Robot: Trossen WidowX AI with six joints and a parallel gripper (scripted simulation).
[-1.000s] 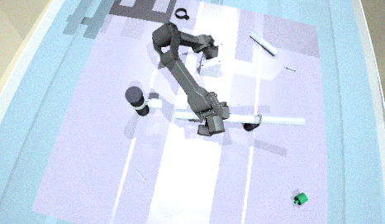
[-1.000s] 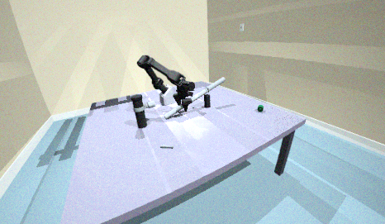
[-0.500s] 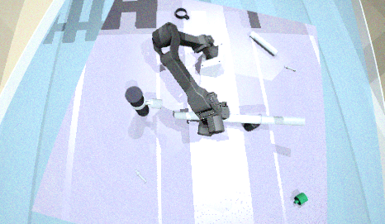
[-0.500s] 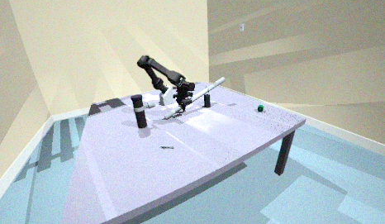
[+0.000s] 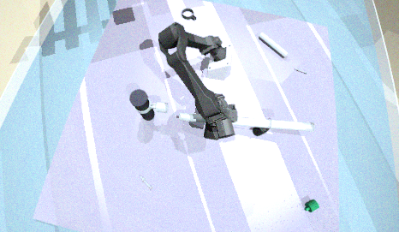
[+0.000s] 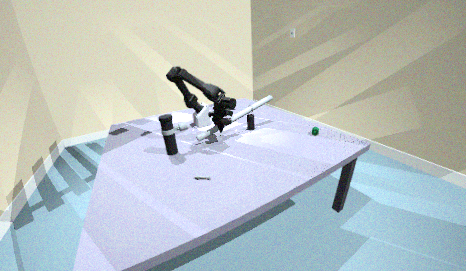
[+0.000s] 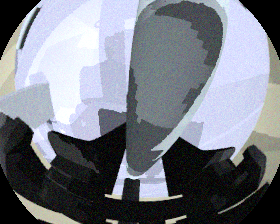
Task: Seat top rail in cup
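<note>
The white rail (image 5: 291, 125) (image 6: 260, 104) (image 7: 176, 75) slopes down toward the big post and passes over the short black post (image 5: 259, 131) (image 6: 251, 122), through the loop cap. Its low end is outside the cup, lower than it and a short gap away. The white rail-end cup (image 5: 160, 107) (image 6: 182, 127) sticks out from the brace band (image 6: 168, 132), high on the black big post (image 5: 148, 114) (image 6: 170, 145), near its cap. My gripper (image 6: 220, 125) (image 7: 144, 125) is shut on the rail near its low end; the arm hides the fingertips in the top view.
The arm's white base (image 5: 218, 68) stands behind the rail. A white tube (image 5: 273, 45) and a thin pin (image 5: 300, 71) lie at the back right. A black clamp ring lies at the back. A small bolt (image 5: 145, 182) (image 6: 202, 178) lies in front; a green part (image 5: 312, 205) (image 6: 315, 131) lies front right.
</note>
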